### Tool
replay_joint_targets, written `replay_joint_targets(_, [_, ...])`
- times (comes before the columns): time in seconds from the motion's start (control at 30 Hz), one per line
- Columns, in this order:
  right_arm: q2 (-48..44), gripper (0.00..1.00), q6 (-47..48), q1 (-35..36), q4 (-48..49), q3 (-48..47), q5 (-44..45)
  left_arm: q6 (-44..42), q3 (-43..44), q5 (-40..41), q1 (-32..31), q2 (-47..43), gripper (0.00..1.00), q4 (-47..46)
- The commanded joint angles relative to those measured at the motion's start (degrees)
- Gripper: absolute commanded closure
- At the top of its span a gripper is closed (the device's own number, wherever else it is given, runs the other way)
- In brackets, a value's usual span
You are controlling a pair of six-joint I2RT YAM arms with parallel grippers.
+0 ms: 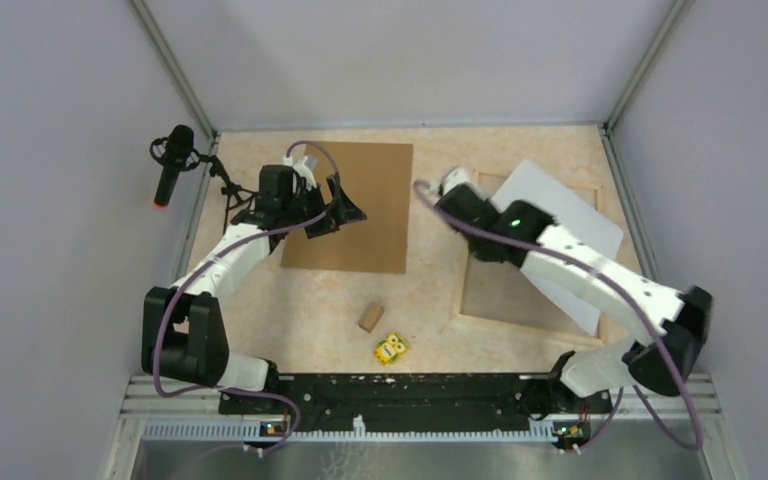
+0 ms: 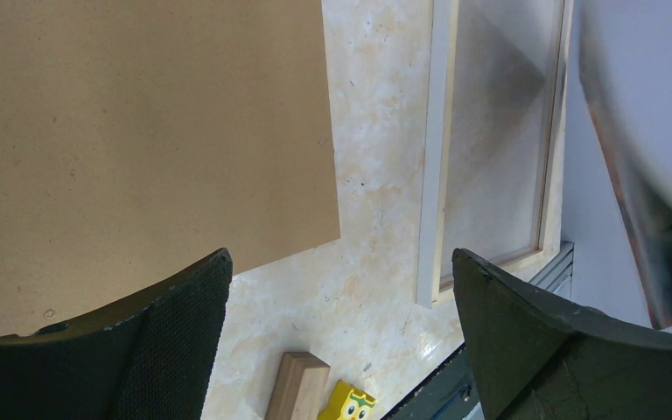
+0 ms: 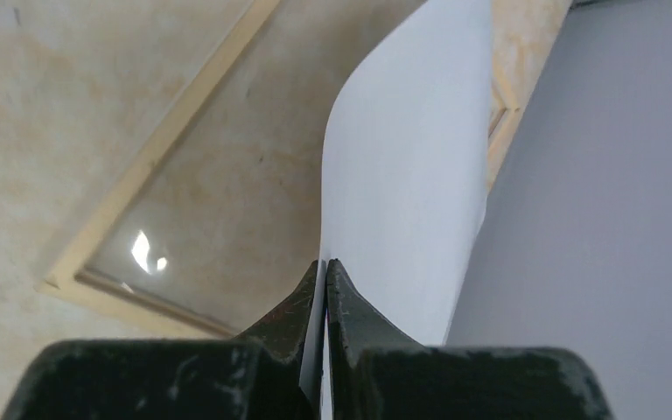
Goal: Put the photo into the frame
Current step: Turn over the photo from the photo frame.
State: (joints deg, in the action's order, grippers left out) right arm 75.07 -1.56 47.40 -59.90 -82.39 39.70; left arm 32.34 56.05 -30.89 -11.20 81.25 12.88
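Half done: photo [image 3: 402, 157] is pinched by right gripper [image 3: 325, 262], held curled above frame [image 1: 520, 328] at right, not yet laid in. Left gripper [image 2: 341, 262] is seen spread wide, empty, over far-left board [image 1: 360, 200].

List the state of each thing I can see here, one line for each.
left tool, open, empty, above the backing board
right tool, shut on the photo
photo, bent, white back showing, held over the frame
frame, flat on the table, no photo in it
backing board, flat on the table, untouched
wooden block, lying loose on the table
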Motion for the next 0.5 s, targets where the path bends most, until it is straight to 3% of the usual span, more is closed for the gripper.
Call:
replay_joint_targets(0.0, [3.78, 1.00, 0.29, 8.95, -3.90, 8.81, 8.26, -1.36, 0.46, -0.53, -0.14, -0.44, 0.02, -1.39])
replay_joint_targets(0.17, [2.09, 1.00, 6.72, 11.95, 5.37, 20.07, 0.11, -1.48, 0.46, -0.64, -0.14, -0.42, 0.02, -1.39])
replay_joint_targets(0.47, [1.25, 1.00, 9.69, 11.85, 14.44, 27.51, -1.85, -1.34, 0.46, -1.21, -0.14, -0.05, 0.02, -1.55])
